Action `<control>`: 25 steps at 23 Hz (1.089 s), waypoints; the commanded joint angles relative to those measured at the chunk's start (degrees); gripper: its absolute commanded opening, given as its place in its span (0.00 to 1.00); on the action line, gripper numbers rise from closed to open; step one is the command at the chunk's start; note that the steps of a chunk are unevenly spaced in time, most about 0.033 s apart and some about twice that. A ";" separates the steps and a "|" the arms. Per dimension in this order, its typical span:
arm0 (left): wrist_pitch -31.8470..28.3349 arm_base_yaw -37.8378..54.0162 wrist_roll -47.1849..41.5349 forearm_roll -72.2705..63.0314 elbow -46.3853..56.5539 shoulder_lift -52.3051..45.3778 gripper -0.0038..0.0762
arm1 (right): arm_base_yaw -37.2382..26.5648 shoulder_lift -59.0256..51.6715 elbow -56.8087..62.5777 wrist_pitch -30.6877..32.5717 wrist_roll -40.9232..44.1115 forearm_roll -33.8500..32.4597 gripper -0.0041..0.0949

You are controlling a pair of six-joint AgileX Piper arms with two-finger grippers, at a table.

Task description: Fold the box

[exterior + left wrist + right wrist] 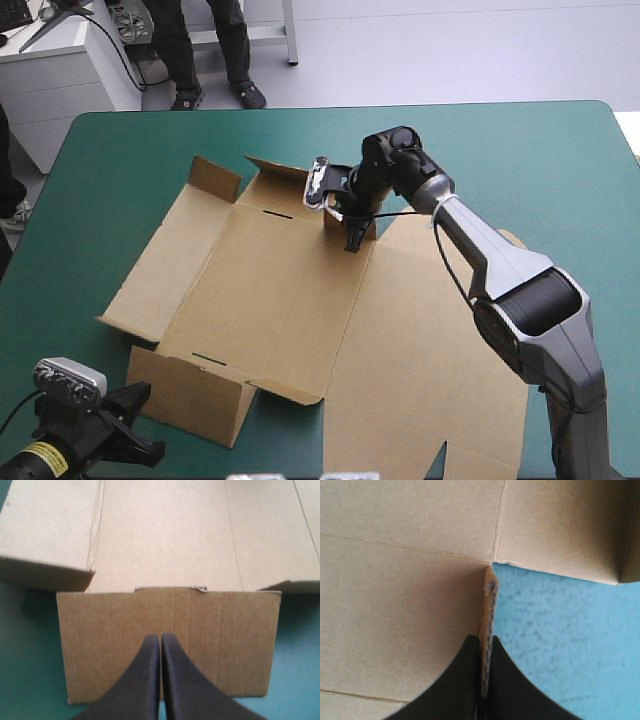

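Right wrist view: my right hand [485,642] is clamped on a far flap [489,605] of the brown box [395,590], mostly flat on the surface [520,160]. My left hand [160,639] is closed, empty, facing the near flap [165,615]. Next, I reckon: fold that wall up.

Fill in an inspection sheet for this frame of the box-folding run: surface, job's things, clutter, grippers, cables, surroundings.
Surface: teal-green table cover, bare where it shows around the board.
Job's things: brown box, mostly a flat sheet; far flaps tilted up; near flap raised.
Clutter: nothing seen.
Grippers: right gripper shut on the box's far edge, the board's edge between its fingers; left gripper shut, at the near flap, contact cannot be told.
Cables: nothing seen apart from the robot's own.
Surroundings: nothing seen at or over the table's top.
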 commanded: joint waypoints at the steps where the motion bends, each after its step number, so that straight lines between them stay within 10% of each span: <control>1: -3.61 -0.26 -0.31 -0.56 -1.69 0.74 0.04 | 3.68 -3.51 -1.89 -4.62 -6.12 1.12 0.04; 16: -3.61 -0.26 -0.31 -0.56 -1.69 0.74 0.04 | 8.55 -2.81 -1.79 -5.01 -5.47 -2.50 0.04; 25: -3.61 -0.26 -0.31 -0.56 -1.69 0.74 0.04 | 6.68 -6.06 -1.68 -4.51 3.47 -5.99 0.36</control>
